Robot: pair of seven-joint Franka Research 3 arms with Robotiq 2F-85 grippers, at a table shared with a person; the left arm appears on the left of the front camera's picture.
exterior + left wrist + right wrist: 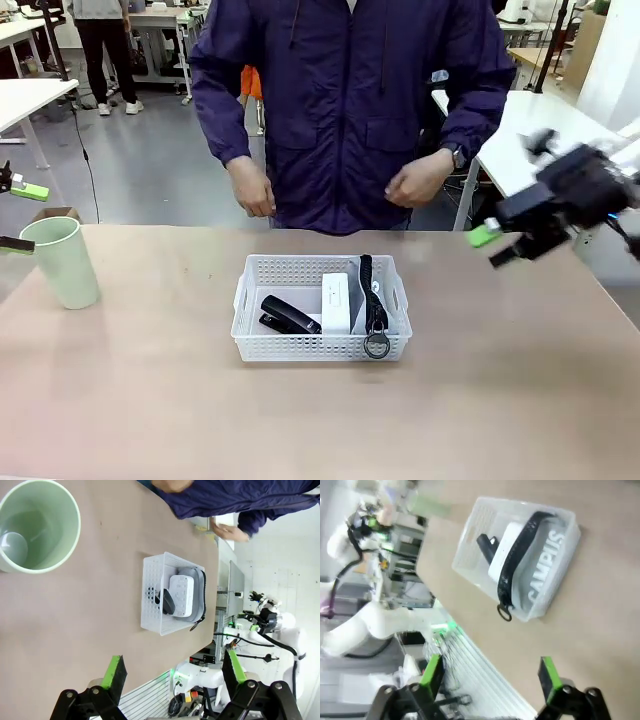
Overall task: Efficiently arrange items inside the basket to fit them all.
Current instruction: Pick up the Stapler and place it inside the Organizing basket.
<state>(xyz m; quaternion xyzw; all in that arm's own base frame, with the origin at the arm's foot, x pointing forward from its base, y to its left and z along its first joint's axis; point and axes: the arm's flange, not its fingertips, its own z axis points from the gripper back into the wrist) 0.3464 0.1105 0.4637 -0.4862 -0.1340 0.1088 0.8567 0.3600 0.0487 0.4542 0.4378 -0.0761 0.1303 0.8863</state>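
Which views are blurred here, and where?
Front view: right gripper motion-blurred, basket and table sharp. Right wrist view: whole frame soft, though the pouch print reads CAMPUS. Left wrist view: crisp, cup and basket clear, light even.

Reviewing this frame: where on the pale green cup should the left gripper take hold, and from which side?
Grip the cup across its upper wall, just under the rim, coming sideways from the table's left edge, where the open left gripper is. It stands upright, mouth up, clear of the basket.
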